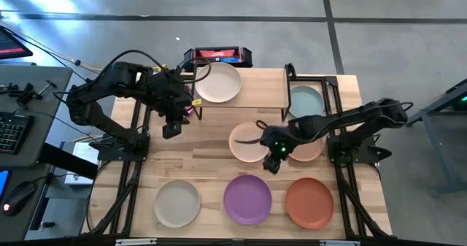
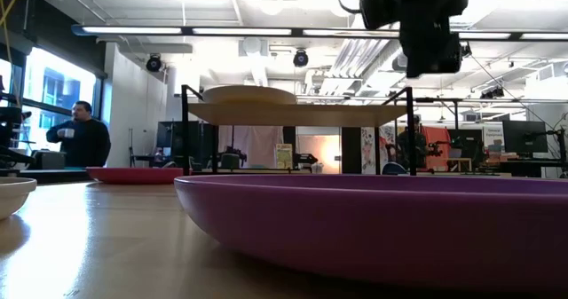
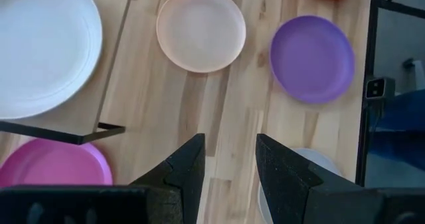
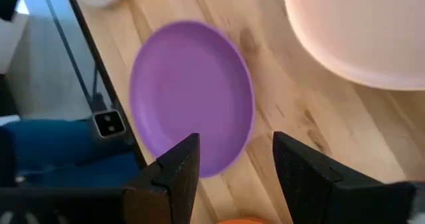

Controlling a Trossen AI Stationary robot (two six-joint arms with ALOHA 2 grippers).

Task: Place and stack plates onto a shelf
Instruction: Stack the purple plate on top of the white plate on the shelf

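Shelf: the light-wood shelf [image 1: 248, 93] stands at the back of the desk [image 1: 211, 140] on thin black legs, in front of a red-and-black box [image 1: 217, 55] at the desk's far edge.
On the shelf: one off-white plate [image 1: 217, 82] lies on the shelf's left half; the right half of the board is bare.
Beside the shelf: a pale teal plate [image 1: 305, 100] lies on the desk just off the shelf's right end; a pink plate [image 3: 53, 163] shows under the shelf's left end.
In front of the shelf: a peach plate [image 1: 246, 142] lies near the shelf's front edge, with a second peach plate [image 1: 306, 148] just beside it to the right, partly hidden by the right arm.
Far from the shelf: along the desk's near edge lie a grey plate [image 1: 177, 203], a purple plate [image 1: 247, 198] and a terracotta plate [image 1: 310, 201], set in a row and apart from one another.
Left gripper [image 1: 171, 128]: hangs above bare desk just off the shelf's left front corner, jaws spread with nothing between them; its fingers [image 3: 179, 174] frame plain wood.
Right gripper [image 1: 272, 163]: hangs above the desk in front of the shelf, between the two peach plates and the purple plate, jaws spread and empty.
Beyond the shelf: in the room behind, a person [image 2: 80, 137] in dark clothing stands at the left.
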